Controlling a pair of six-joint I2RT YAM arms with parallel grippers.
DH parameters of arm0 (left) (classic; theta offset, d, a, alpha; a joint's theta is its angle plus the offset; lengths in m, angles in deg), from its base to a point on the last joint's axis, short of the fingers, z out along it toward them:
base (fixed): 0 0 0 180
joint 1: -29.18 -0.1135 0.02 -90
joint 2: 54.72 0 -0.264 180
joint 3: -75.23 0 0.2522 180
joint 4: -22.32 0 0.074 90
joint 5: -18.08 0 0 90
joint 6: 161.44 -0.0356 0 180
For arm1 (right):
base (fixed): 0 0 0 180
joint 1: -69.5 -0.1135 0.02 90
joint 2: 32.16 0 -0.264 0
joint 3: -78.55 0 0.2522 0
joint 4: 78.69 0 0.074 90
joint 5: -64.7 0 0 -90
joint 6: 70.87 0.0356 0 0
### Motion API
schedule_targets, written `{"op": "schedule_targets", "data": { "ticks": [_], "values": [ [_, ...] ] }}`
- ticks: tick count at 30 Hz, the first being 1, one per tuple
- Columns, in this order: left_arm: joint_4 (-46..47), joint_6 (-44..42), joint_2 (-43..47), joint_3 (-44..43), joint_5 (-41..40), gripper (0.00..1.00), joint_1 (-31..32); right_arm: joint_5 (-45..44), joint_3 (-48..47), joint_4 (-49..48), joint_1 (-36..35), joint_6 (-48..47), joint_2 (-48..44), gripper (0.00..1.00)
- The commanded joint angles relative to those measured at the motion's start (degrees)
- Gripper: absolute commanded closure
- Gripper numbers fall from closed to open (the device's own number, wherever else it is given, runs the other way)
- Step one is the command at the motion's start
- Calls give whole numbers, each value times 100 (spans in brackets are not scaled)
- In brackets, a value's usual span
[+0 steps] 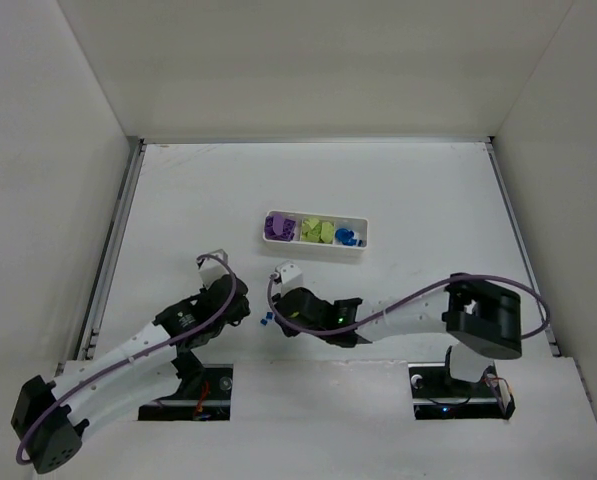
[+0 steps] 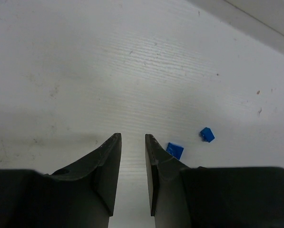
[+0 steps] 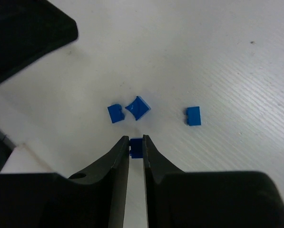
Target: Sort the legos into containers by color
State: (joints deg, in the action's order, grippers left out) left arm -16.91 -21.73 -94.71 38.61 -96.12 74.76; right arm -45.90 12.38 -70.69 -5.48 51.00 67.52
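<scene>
A white tray [image 1: 363,250] with three compartments stands mid-table. It holds purple bricks [image 1: 278,226] on the left, yellow-green bricks [image 1: 316,231] in the middle and blue pieces [image 1: 346,237] on the right. My right gripper [image 3: 136,140] is low over the table and shut on a tiny blue piece [image 3: 136,147]. Three more tiny blue pieces lie just beyond its tips: one on the left [image 3: 115,113], one in the middle [image 3: 138,108] and one on the right [image 3: 193,116]. My left gripper [image 2: 133,137] is narrowly open and empty. Two blue pieces [image 2: 175,150] [image 2: 207,134] lie just to its right.
In the top view both grippers [image 1: 244,312] [image 1: 276,318] meet over the loose blue pieces [image 1: 265,320] near the front of the table. The left arm's black body [image 3: 27,33] fills the upper left of the right wrist view. White walls enclose the table.
</scene>
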Motion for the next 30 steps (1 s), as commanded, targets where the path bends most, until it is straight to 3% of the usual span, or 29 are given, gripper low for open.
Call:
{"op": "schedule_targets", "data": {
  "ticks": [1, 5, 10, 18, 25, 30],
  "values": [
    [-178, 232, 70, 17, 135, 76, 296, -76, 256, -162, 154, 82, -843, 78],
    [16, 337, -44, 44, 188, 76, 771, -40, 634, -206, 794, -32, -1643, 78],
    [43, 451, -281, 0, 48, 76, 1237, 12, 898, -215, 2103, -190, -2338, 78],
    [86, 539, -633, 18, -67, 77, 1668, 30, 846, -312, 3669, -349, -2313, 78],
    [165, 531, -923, 44, -128, 77, 1730, 65, 547, -364, 3934, -437, -1751, 76],
    [183, 531, -1099, 9, -146, 77, 1730, -5, 477, -382, 3917, -410, -1679, 55]
  ]
}}
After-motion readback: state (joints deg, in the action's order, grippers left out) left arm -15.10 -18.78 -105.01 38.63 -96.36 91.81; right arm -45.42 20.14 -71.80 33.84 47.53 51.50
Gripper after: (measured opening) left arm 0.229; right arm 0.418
